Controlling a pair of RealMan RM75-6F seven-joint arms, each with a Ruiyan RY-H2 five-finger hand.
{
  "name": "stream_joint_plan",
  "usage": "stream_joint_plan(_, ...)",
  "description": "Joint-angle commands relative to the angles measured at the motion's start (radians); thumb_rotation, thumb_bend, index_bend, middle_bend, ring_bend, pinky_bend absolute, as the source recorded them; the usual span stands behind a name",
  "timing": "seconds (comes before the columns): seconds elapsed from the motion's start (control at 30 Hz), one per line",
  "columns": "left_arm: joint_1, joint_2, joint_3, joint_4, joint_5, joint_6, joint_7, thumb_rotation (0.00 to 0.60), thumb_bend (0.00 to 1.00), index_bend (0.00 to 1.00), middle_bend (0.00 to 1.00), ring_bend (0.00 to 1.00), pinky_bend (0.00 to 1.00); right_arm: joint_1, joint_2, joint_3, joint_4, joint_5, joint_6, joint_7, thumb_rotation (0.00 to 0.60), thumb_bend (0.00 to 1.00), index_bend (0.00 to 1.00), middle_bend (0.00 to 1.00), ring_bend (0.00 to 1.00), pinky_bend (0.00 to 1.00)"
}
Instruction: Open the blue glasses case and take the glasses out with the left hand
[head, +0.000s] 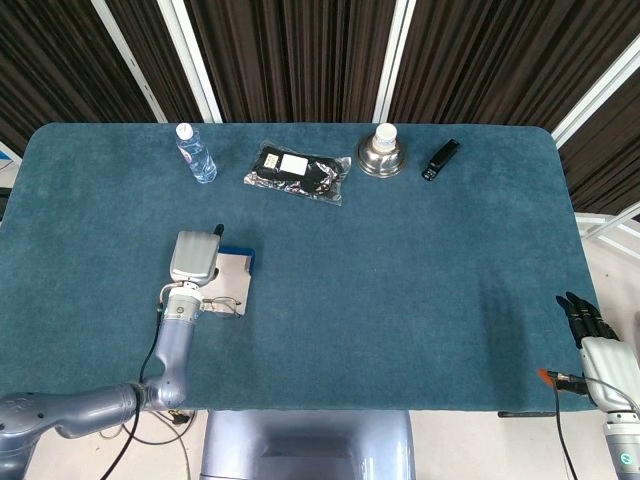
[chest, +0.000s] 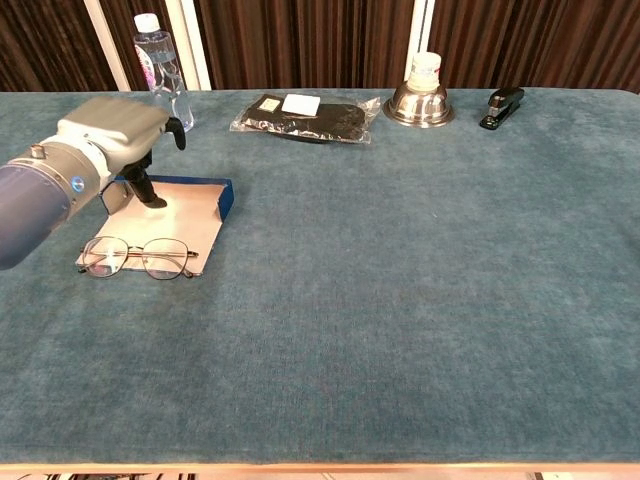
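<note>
the blue glasses case (chest: 205, 196) lies open and flat in the left part of the chest view, with its pale inner side turned up and a blue edge showing along the far side and the right end. the glasses (chest: 137, 258) lie at the near edge of this pale surface, lenses toward the lower left of the frame, partly on the case and partly on the table (chest: 420, 300). in the head view the case (head: 238, 275) and the glasses (head: 222, 306) show at the left of centre, just beside the robot's wrist.

the left hand (chest: 115, 128) is above the far left part of the case. its grey back is turned up, and dark fingers (chest: 152, 193) point down onto the pale lining. it holds nothing; the fingers are somewhat apart. it is not touching the glasses.

the right hand (head: 592, 338) shows only in the lower right corner of the head view, off the table edge, with dark fingers straight and spread, and nothing in it.

along the top of the frame stand a water bottle (chest: 159, 68), a black packet (chest: 305, 117), an upturned metal bowl (chest: 419, 100) with a white cup on it, and a black stapler (chest: 500, 106).
</note>
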Motion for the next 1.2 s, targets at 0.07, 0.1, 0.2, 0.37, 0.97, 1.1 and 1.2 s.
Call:
stream_joint_plan(0.07, 0.043, 0.077, -0.009, -0.133, 0.051, 0.052, -0.065, 0.600, 0.13, 0.34, 1.00, 0.98, 1.00, 0.000, 0.000, 0.000, 0.000, -0.002, 0.002, 0.001, 0.600, 0.12, 0.00, 0.00, 0.00, 0.21)
stream_joint_plan(0.1, 0.060, 0.101, -0.006, -0.182, 0.065, 0.068, -0.083, 0.600, 0.13, 0.36, 1.00, 0.99, 1.00, -0.001, 0.000, 0.000, 0.000, -0.003, 0.003, 0.001, 0.600, 0.12, 0.00, 0.00, 0.00, 0.21)
stream_joint_plan(0.2, 0.101, 0.166, 0.023, -0.296, 0.094, 0.096, -0.100, 0.600, 0.17, 0.41, 1.00, 1.00, 1.00, -0.001, 0.000, -0.001, 0.000, -0.005, 0.003, 0.000, 0.600, 0.12, 0.00, 0.00, 0.00, 0.21)
stream_joint_plan(0.37, 0.157, 0.252, 0.081, -0.451, 0.110, 0.112, -0.103, 0.600, 0.22, 0.47, 1.00, 1.00, 1.00, -0.001, 0.000, -0.002, -0.001, -0.009, 0.005, -0.002, 0.600, 0.12, 0.00, 0.00, 0.00, 0.21)
stream_joint_plan(0.97, 0.151, 0.229, 0.097, -0.514, -0.121, 0.068, -0.006, 0.600, 0.34, 0.50, 1.00, 1.00, 1.00, -0.001, 0.003, -0.003, -0.003, -0.007, 0.002, 0.006, 0.600, 0.12, 0.00, 0.00, 0.00, 0.21)
stream_joint_plan(1.1, 0.140, 0.202, 0.086, -0.491, -0.152, 0.069, 0.003, 0.600, 0.35, 0.50, 1.00, 1.00, 1.00, 0.000, 0.003, -0.002, -0.003, -0.007, 0.001, 0.007, 0.600, 0.12, 0.00, 0.00, 0.00, 0.21)
stream_joint_plan(1.2, 0.134, 0.190, 0.082, -0.478, -0.159, 0.069, 0.006, 0.600, 0.36, 0.50, 1.00, 1.00, 1.00, 0.000, 0.004, -0.002, -0.004, -0.007, 0.001, 0.008, 0.600, 0.12, 0.00, 0.00, 0.00, 0.21)
